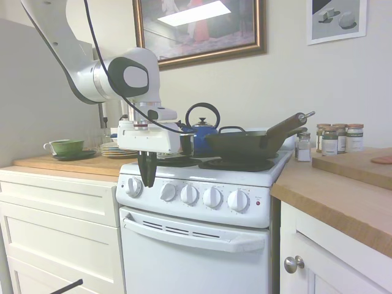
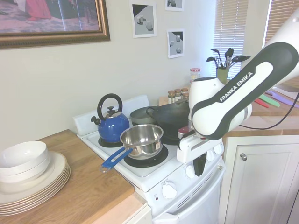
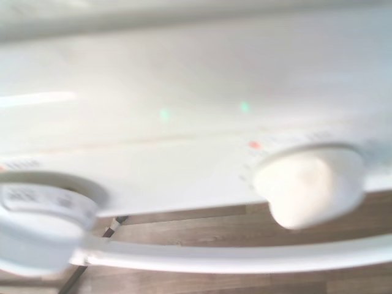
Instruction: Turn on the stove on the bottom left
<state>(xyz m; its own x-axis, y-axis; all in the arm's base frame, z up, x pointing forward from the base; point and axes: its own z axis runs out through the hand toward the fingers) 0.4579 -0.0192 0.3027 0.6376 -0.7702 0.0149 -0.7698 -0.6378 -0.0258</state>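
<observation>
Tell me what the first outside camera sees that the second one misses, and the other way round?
Only the first exterior view shows the green cup and the stove's small red light. Only the second shows the steel saucepan with its blue handle and the utensil holder. Both show the gripper at the stove knobs, the blue kettle and the dark wok.

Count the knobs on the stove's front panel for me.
5. One far left beside the gripper; the other four to its right. None looks hidden.
</observation>
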